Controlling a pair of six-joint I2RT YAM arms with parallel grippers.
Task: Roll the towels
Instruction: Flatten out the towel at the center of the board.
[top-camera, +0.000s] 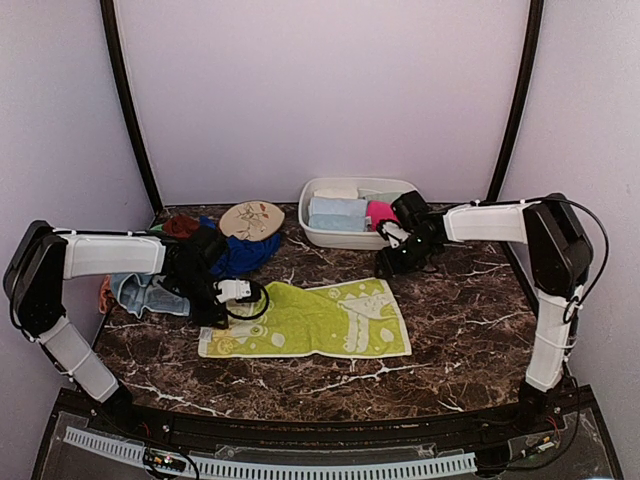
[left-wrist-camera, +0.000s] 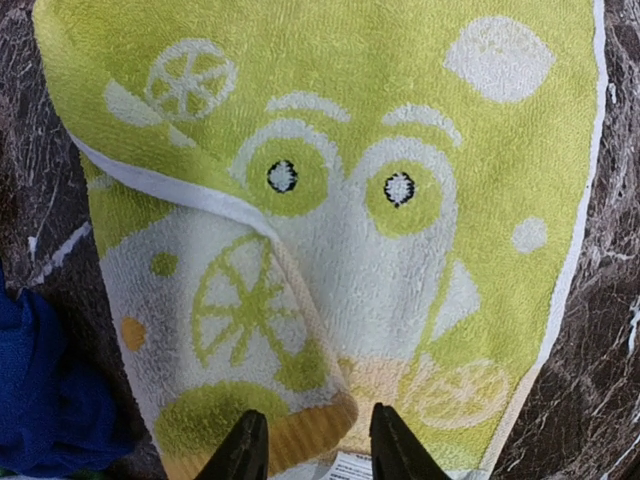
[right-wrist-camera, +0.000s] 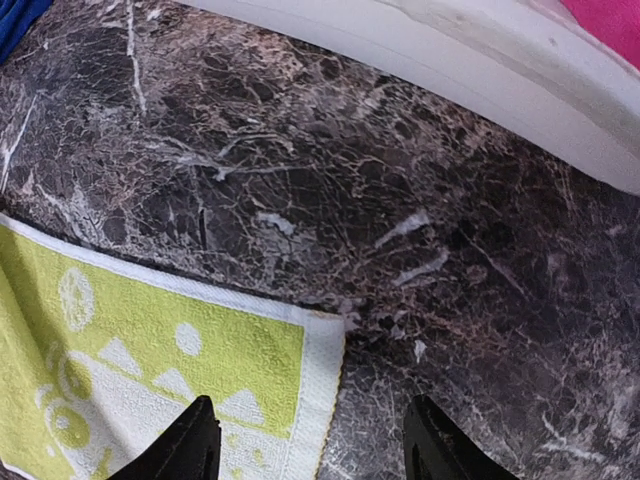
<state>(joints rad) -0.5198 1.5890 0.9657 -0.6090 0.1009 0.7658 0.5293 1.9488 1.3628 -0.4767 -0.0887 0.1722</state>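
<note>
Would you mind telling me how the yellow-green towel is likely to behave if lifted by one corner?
The yellow-green towel is probably floppy: one corner lies folded over. It looks thin and flat on the table, so likely light. Its looped pile should resist slipping.

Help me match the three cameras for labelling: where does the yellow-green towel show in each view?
Top external: the yellow-green towel lies spread out flat, just below mid-frame.
Left wrist: it fills most of the picture, with one corner folded over.
Right wrist: only its white-hemmed corner shows, at lower left.
Shared landmark: the dark marble tabletop that borders the towel in all three views.
</note>
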